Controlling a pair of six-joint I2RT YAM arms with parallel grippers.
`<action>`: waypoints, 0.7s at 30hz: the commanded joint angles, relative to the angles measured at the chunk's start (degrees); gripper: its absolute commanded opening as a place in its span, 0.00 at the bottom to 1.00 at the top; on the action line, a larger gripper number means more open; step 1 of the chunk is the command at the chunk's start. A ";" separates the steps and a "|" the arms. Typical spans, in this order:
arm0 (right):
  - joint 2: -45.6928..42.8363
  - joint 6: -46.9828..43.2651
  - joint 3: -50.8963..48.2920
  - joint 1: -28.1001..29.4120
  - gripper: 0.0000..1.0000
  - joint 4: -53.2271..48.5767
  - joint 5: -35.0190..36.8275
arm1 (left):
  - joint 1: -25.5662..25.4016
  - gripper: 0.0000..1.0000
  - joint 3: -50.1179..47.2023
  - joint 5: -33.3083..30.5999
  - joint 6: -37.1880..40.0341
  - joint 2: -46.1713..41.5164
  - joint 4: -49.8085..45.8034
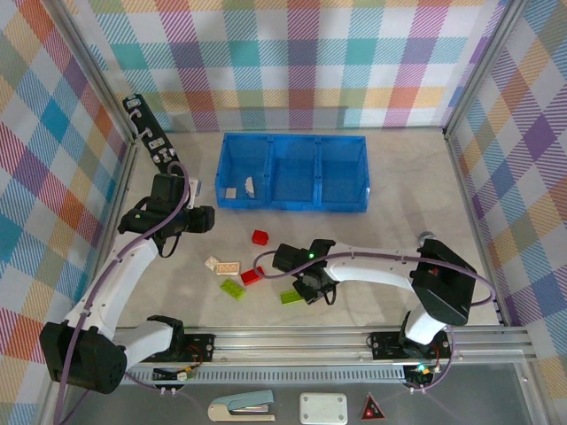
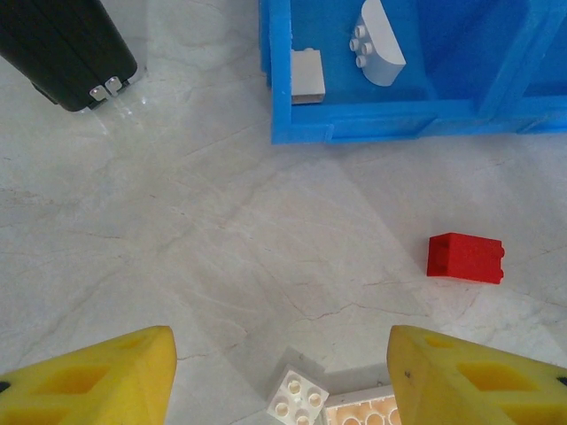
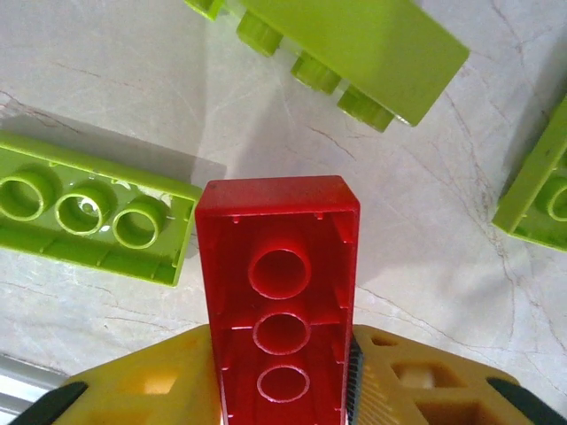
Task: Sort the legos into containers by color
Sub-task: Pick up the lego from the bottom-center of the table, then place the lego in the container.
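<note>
My right gripper (image 3: pixel 282 354) is shut on a red lego (image 3: pixel 279 283), held with its hollow underside facing the camera, just above the table. Lime green legos (image 3: pixel 93 217) (image 3: pixel 354 44) (image 3: pixel 536 190) lie around it. In the top view this gripper (image 1: pixel 310 287) is at the table's near middle, beside a green lego (image 1: pixel 291 297). My left gripper (image 2: pixel 279 341) hangs open above a white lego (image 2: pixel 298 397) and a cream one (image 2: pixel 363 412), with a red lego (image 2: pixel 465 258) to the right. The blue containers (image 1: pixel 292 205) stand at the back; the left one (image 2: pixel 372 119) holds two white legos (image 2: pixel 306 75) (image 2: pixel 376 53).
A black bar (image 1: pixel 146 133) leans along the back left wall and shows in the left wrist view (image 2: pixel 66 49). More legos lie between the arms: red (image 1: pixel 260 237) (image 1: pixel 252 275) and green (image 1: pixel 234 288). Plaid walls enclose the table; a metal rail (image 1: pixel 354 336) runs along its near edge.
</note>
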 commanded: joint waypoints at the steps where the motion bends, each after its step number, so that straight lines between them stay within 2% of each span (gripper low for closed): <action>1: -2.53 -1.91 1.80 -2.11 0.39 -2.96 -0.92 | 1.07 0.64 -0.06 -0.46 1.22 0.38 0.45; 6: -4.77 -3.17 2.33 -7.16 0.40 -3.15 -3.39 | 1.79 0.64 0.20 -0.72 1.20 1.15 -0.02; 11: -6.11 -5.75 4.51 -14.54 0.41 -3.83 -5.11 | 2.53 0.64 0.29 0.21 1.16 1.60 -0.03; 21: -1.17 -8.54 13.66 -29.58 0.38 -2.92 -9.25 | 4.22 0.65 0.50 1.36 1.03 1.99 -0.01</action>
